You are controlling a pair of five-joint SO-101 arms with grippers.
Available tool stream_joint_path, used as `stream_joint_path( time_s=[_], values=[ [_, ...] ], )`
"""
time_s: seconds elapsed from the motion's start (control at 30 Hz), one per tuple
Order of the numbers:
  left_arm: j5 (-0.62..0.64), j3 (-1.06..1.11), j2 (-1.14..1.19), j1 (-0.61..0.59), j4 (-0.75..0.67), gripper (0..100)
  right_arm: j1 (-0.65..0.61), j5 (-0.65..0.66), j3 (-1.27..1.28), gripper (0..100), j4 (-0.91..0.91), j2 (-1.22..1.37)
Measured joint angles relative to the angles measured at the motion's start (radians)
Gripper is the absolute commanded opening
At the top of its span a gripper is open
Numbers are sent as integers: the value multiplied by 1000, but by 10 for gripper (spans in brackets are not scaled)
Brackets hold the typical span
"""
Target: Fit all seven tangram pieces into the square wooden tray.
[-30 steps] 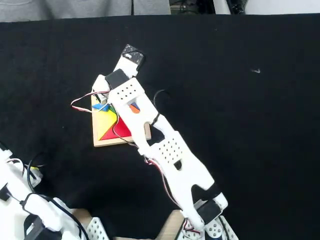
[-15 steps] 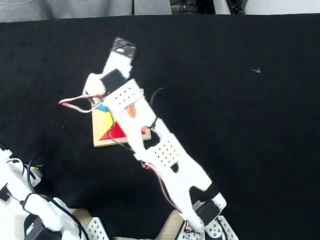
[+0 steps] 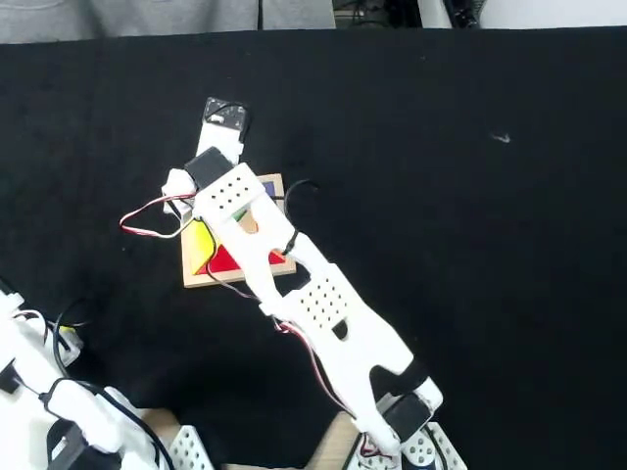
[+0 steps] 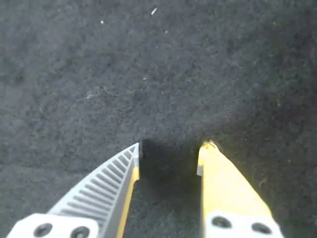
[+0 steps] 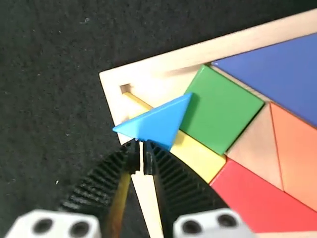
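Right wrist view: the right fingers (image 5: 161, 168) are pressed together on the lower edge of the blue triangle (image 5: 156, 123), which sits tilted over one corner of the square wooden tray (image 5: 163, 62). The triangle's tip overlaps the green square (image 5: 223, 111). Inside the tray, the green square lies flat beside a dark blue piece (image 5: 277, 69), with an orange piece (image 5: 297, 148), a red piece (image 5: 257, 198) and a yellow piece (image 5: 195, 153) next to it; the yellow piece is partly under the blue triangle.

From the high view, the tray (image 3: 227, 280) lies on the black desk (image 3: 470, 245), nearer its left edge than its right, and the right arm (image 3: 333, 313) stretches from the near edge across the tray. The left arm (image 3: 39, 392) is at the desk's near left corner. Its left fingers (image 4: 210, 163) stand apart just above bare black desk, holding nothing.
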Motion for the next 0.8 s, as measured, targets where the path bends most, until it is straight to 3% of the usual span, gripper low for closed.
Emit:
stream_joint_path(
  time_s=[0.6,0.8],
  values=[
    [0,0,0,0,0,191,35,57,-49,11,-71,2],
    [0,0,0,0,0,191,35,60,-107,11,69,2]
  ],
)
